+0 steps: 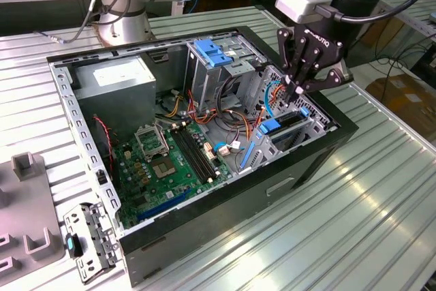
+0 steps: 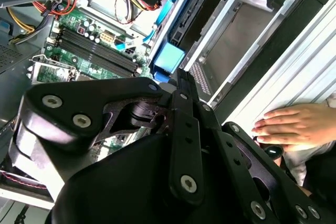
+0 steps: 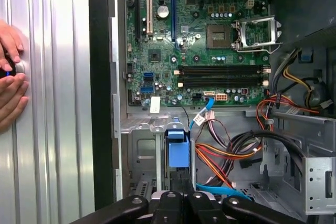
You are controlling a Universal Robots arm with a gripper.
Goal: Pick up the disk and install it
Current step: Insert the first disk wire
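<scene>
Gripper (image 1: 298,90) hanging over the open computer case (image 1: 204,226), fingers pressed tight together, holding nothing, the disk (image 3: 178,155) standing in its slot just below the fingertips

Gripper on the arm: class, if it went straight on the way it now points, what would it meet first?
Probably the disk, standing on edge in the drive bay directly below the gripper, near its blue carrier tab. Depth is unclear, so the gap between them cannot be judged.
</scene>
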